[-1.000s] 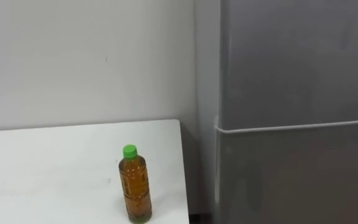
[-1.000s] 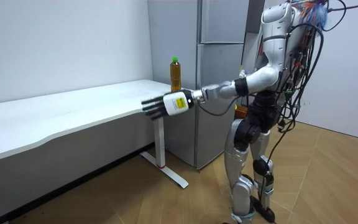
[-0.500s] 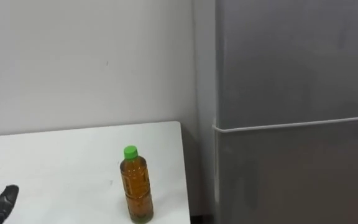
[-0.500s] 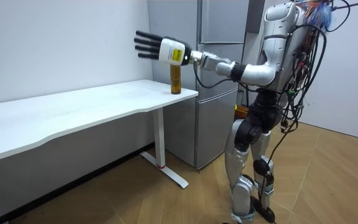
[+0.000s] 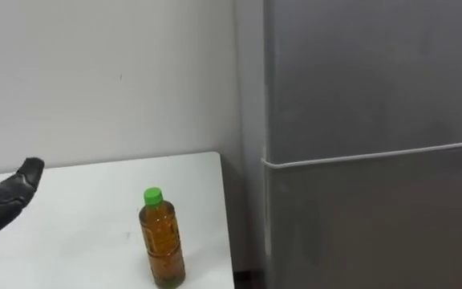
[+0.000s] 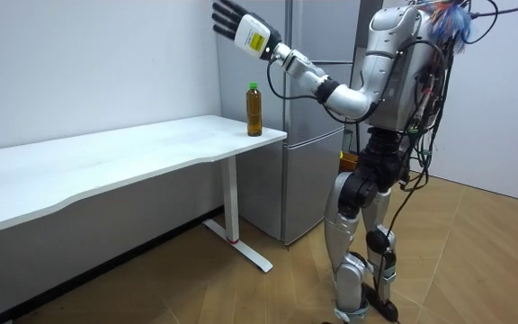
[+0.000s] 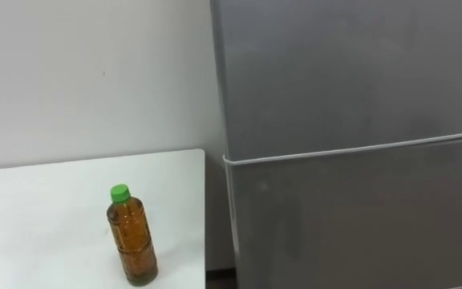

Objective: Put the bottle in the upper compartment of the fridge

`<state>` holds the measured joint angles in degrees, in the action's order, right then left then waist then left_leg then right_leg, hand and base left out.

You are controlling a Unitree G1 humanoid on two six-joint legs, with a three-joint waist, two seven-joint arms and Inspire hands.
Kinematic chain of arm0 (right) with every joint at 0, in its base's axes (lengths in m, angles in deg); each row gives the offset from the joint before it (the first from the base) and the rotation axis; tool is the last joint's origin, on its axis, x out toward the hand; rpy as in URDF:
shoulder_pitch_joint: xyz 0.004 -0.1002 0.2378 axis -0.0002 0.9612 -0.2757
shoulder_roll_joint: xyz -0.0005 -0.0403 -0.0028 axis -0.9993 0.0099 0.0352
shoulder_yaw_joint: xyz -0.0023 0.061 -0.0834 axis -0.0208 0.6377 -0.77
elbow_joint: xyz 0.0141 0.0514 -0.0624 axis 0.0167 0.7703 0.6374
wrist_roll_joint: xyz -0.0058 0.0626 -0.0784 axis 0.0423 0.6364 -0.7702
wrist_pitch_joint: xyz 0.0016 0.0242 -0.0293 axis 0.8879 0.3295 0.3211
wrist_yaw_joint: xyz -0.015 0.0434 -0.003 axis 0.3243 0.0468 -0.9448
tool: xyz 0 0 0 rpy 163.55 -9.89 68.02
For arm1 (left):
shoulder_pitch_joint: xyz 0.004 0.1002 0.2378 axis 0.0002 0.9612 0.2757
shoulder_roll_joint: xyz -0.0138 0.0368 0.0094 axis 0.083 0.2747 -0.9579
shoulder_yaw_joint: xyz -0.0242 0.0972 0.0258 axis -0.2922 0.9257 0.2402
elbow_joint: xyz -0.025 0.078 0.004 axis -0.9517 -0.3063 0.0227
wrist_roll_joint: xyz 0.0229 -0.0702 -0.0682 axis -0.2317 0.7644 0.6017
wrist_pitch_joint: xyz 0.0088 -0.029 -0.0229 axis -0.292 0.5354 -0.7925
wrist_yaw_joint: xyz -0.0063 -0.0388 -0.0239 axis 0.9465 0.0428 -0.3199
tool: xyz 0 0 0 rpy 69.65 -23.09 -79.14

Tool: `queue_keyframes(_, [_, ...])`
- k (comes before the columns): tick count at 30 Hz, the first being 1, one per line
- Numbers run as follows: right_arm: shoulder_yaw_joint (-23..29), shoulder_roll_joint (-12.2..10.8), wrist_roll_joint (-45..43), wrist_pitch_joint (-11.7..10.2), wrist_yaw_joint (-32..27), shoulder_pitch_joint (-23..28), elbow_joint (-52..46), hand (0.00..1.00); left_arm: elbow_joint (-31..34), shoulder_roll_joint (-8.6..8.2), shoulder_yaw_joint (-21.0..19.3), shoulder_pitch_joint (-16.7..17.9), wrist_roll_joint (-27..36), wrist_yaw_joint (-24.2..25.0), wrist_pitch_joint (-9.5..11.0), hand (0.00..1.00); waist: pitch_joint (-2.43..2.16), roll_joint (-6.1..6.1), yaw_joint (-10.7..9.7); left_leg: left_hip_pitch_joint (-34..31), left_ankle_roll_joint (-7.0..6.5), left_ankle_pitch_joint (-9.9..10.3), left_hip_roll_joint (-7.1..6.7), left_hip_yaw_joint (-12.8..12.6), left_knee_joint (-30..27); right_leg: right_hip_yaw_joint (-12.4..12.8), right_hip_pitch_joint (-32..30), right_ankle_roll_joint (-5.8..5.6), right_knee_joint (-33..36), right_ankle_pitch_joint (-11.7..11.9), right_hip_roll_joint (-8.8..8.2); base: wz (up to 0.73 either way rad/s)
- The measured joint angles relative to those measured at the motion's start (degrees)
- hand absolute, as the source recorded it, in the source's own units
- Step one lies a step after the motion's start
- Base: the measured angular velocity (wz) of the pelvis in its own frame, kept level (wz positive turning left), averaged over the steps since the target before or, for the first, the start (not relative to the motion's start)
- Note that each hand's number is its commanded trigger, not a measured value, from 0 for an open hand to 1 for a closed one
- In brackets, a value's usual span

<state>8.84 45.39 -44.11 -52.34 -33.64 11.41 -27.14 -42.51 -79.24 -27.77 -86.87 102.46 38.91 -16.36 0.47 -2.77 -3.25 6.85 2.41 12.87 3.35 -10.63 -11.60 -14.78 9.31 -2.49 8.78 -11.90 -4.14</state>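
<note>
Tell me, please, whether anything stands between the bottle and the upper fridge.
Yes: the upper door of the fridge is shut and blocks the way in. The bottle stands upright on the table beside it; nothing else lies between them. The left hand is open, to the bottle's left.

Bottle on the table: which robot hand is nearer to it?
Left. The left robot hand is raised with straight fingers, above and to the left of the bottle, clear of it. Where the right robot hand is, I cannot tell.
</note>
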Motion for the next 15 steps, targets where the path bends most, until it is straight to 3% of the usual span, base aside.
queue_keyframes(6, [-0.7,0.0,1.1,-0.1,-0.2,-1.9,2.8,0.00,0.5,0.00,3.7,-4.1,1.4,3.9,0.0,0.00,0.01,-0.07,-1.2,0.9,0.00,0.0,-0.03,0.0,0.3,0.6,0.6,0.01,-0.1,0.0,0.04,-0.05])
queue_keyframes(11, [-1.9,-0.1,0.3,0.3,-0.7,-2.6,2.8,0.00,0.5,-0.05,7.3,-8.3,2.9,7.8,-1.4,0.00,-0.01,-0.09,-2.0,0.6,0.00,0.0,-0.02,-0.1,0.3,0.5,0.6,0.01,0.0,0.0,0.08,0.00])
queue_keyframes(15, [-1.9,0.1,-0.3,2.0,-0.5,-3.4,2.8,0.00,0.5,-0.07,9.1,-10.0,5.1,12.0,-4.7,0.00,-0.20,-0.32,-3.3,0.6,0.00,0.0,-0.02,-0.2,0.3,0.4,0.6,0.03,0.0,0.0,0.05,0.00])
